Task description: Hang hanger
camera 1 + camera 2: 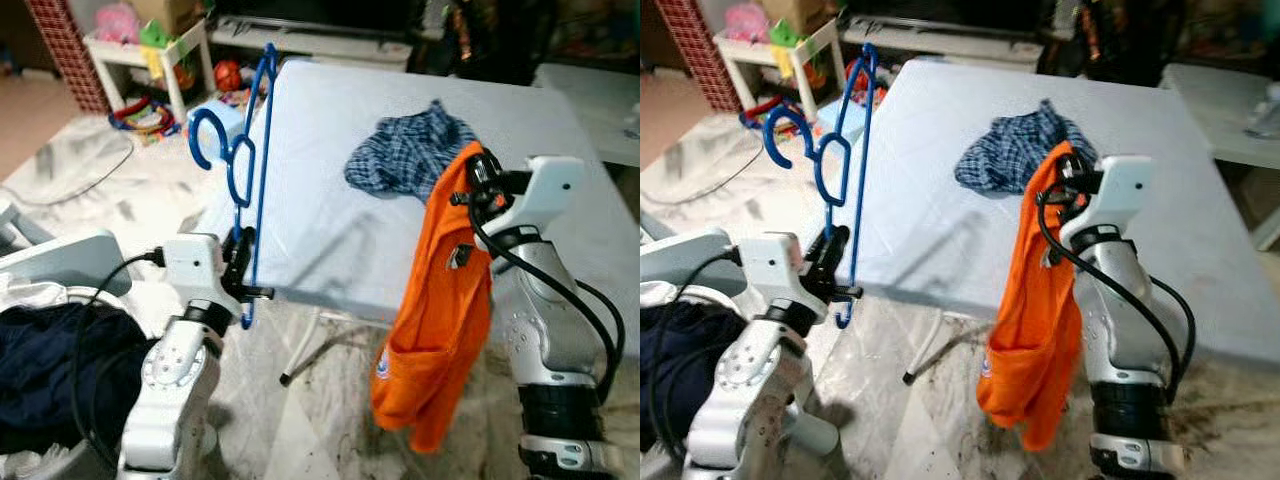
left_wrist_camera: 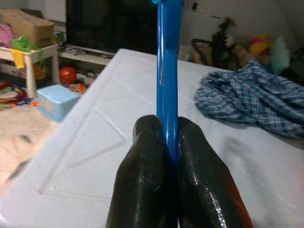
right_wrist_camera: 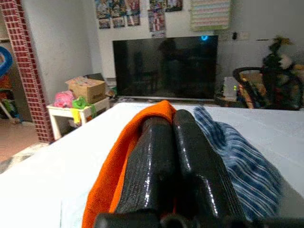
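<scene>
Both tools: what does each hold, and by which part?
Left tool grips the blue hanger near its lower end. Right tool pinches the orange shirt by its top edge.

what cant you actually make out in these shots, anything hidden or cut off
- Blue hanger: in the left wrist view its hook runs off the top edge above the left gripper.
- Orange shirt: the right gripper covers the pinched cloth, so how much is caught is hidden.
- Plaid shirt: partly behind the orange shirt.
- Dark clothes: cut by the left edge in the left eye view.
</scene>
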Robot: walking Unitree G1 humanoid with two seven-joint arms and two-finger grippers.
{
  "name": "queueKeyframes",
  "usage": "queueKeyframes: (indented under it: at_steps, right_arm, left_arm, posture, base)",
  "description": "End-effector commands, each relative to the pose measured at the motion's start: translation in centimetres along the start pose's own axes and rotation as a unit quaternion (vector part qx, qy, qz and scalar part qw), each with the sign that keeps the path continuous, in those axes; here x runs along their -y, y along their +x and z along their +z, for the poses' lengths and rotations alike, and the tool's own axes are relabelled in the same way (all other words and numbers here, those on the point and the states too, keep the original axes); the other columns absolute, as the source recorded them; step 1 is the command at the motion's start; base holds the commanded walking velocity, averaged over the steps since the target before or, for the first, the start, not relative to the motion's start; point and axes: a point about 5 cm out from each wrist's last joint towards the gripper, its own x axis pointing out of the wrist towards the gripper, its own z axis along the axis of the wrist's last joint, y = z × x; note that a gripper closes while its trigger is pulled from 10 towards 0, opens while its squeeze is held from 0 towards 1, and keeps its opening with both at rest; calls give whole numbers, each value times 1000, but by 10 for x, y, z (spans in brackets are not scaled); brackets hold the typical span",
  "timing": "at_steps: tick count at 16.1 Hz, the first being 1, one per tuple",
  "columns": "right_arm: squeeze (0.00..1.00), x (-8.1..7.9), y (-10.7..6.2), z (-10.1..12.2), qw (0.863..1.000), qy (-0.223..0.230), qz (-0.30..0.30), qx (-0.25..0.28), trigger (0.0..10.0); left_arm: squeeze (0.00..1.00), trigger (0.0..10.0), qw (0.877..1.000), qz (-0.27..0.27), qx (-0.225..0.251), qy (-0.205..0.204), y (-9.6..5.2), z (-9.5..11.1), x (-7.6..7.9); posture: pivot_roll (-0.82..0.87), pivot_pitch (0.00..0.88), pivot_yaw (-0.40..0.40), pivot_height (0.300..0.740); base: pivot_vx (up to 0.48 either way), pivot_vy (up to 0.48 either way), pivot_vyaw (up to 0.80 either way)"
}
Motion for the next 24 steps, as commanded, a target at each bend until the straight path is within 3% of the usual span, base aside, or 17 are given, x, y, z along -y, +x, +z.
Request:
queueKeyframes:
  at_steps: [1, 9, 12, 15, 18, 22, 24]
  right_arm:
    - [0, 5, 3, 10, 1000, -10, -7, 21, 10000]
    - [0, 5, 5, 8, 1000, -8, -12, 20, 10000]
    - [0, 3, 5, 5, 1000, -12, -6, 12, 10000]
    - [0, 5, 8, 6, 1000, -13, 9, 7, 10000]
    - [0, -1, 26, 12, 999, -19, 42, 7, 10000]
    - [0, -5, 84, 40, 999, 10, 26, 23, 10000]
    - [0, -13, 99, 55, 998, 20, 35, 39, 10000]
  left_arm:
    - [0, 10000, 1000, -20, 12, -5, 3, 5, 9]
    - [0, 10000, 1000, -24, -2, -12, 3, -1, 12]
    - [0, 10000, 1000, -28, -4, 3, 2, -1, 14]
    - [0, 10000, 999, 16, 6, 32, 3, 2, 5]
    - [0, 10000, 998, 39, 6, 46, 4, 2, 1]
    - [0, 10000, 999, 32, 4, 40, 3, 1, 5]
    - [0, 10000, 998, 40, 3, 43, 1, -1, 3]
  posture:
    - [32, 69, -28, 740]
    - [33, 67, -27, 740]
    - [35, 70, -28, 740]
    - [37, 76, -31, 740]
    - [35, 81, -33, 740]
    - [57, 83, -47, 740]
    - [68, 82, -54, 740]
  base:
    - [428, 0, 0]
    - [346, 0, -618]
    - [0, 0, 0]
    - [0, 0, 0]
    - [0, 0, 0]
    - [0, 0, 0]
    - [0, 0, 0]
